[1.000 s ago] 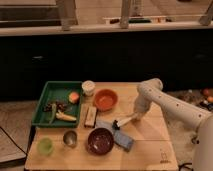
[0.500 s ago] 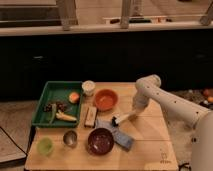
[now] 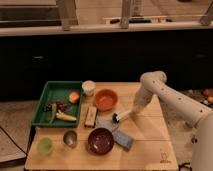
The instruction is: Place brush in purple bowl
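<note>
the hand (image 3: pixel 134 109) pinches the brush (image 3: pixel 124 115) by its handle end — likely leaving the dark head free to drop into the purple bowl (image 3: pixel 101 140) nearby.

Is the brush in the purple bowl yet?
Not yet. The brush is outside the purple bowl, beyond its upper-right rim, at the gripper; the bowl looks empty.

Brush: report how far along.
Done: the gripper, right of the orange bowl, holds the brush by the handle. In hand: the brush head is past the far rim of the purple bowl, not over it. Left: move it over that bowl and let go; nothing lies inside.
</note>
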`<state>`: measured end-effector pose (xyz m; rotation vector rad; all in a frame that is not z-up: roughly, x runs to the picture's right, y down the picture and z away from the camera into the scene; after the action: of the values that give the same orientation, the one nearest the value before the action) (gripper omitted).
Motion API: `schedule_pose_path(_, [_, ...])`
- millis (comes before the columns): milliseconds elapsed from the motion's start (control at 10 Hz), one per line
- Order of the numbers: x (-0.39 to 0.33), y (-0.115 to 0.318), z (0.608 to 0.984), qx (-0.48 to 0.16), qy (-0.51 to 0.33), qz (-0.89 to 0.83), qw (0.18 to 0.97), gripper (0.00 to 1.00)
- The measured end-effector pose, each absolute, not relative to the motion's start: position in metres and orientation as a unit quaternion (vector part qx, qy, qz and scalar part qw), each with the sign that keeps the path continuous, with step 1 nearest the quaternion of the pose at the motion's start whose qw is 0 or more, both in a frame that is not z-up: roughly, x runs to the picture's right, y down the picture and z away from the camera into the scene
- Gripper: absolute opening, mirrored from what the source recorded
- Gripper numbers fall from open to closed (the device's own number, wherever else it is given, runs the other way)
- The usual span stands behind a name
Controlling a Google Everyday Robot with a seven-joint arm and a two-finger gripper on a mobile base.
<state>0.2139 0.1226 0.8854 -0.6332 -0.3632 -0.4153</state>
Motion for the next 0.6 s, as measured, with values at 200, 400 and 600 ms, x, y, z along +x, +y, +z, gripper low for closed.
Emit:
schedule_pose_path(200, [0.21,0.116,0.883,-0.308,-0.208,-0.205,0.905,0.0])
schedule_pose_path(400, [0.204,0.112,0.879,-0.31,-0.225,-0.214,0.898,0.0])
schedule_pose_path(600, [0.197,0.109,0.876,-0.313,-0.235,-0.224,0.893,0.0])
